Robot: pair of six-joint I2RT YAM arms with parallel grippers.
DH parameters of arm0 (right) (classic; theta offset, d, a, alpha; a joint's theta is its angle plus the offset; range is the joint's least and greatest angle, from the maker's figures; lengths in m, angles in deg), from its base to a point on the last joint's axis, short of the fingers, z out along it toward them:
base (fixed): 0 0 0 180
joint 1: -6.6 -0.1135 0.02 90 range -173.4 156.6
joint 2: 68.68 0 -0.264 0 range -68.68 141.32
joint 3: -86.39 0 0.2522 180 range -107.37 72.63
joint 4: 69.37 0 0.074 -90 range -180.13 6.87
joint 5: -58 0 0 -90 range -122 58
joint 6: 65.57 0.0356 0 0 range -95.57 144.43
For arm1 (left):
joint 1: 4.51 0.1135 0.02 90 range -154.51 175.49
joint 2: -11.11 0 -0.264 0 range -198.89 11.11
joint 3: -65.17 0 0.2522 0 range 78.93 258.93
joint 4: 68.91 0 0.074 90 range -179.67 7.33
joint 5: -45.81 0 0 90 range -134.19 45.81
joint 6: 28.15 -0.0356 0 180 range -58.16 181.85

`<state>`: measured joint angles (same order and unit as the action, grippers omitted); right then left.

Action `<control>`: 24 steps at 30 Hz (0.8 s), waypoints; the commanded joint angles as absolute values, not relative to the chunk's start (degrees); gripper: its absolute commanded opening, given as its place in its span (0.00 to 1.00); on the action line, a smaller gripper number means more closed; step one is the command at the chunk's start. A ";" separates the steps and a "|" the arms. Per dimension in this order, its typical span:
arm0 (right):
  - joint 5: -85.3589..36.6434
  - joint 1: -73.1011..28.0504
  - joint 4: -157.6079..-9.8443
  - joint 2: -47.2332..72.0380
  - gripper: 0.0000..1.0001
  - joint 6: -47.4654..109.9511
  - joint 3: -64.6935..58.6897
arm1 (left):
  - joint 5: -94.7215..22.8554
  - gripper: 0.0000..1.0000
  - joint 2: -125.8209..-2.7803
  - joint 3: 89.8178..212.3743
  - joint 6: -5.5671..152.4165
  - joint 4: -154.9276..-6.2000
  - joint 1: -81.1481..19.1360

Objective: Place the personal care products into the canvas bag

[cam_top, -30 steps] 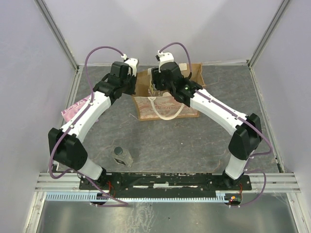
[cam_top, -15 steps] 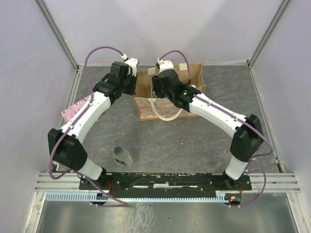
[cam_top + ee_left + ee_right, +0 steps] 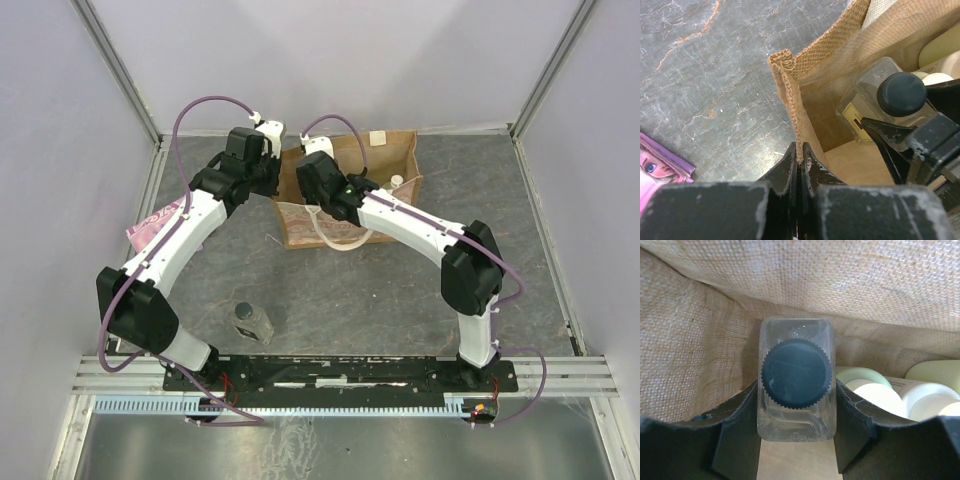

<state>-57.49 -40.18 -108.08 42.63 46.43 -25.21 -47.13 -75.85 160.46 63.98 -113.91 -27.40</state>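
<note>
The brown canvas bag stands open at the back of the table. My left gripper is shut on the bag's left rim; in the left wrist view the jaws pinch the fabric edge. My right gripper reaches down inside the bag's left end. It is shut on a clear bottle with a black cap, held upright between the fingers; the bottle also shows in the left wrist view. Pale yellow bottles with cream tops stand inside the bag to its right. A second clear black-capped bottle stands on the table near the left arm's base.
A flat pink-magenta packet lies at the left edge of the table, also in the left wrist view. The bag's cream rope handle hangs over its patterned front. Grey walls enclose the table on three sides.
My right gripper has moved down into the bag's left end with the clear bottle; its elbow swung inward. The left arm has not moved.
</note>
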 commanded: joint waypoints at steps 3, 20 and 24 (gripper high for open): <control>-65.59 -39.90 -107.25 42.18 0.01 46.68 -30.70 | -49.51 0.03 -72.00 161.63 63.77 -113.41 -26.80; -63.63 -39.89 -113.55 47.57 0.04 49.33 -32.38 | -49.90 0.03 -72.20 161.69 63.80 -113.42 -26.81; -63.51 -39.87 -113.10 46.47 0.14 49.17 -31.94 | -49.95 0.03 -72.30 161.92 63.69 -113.40 -26.81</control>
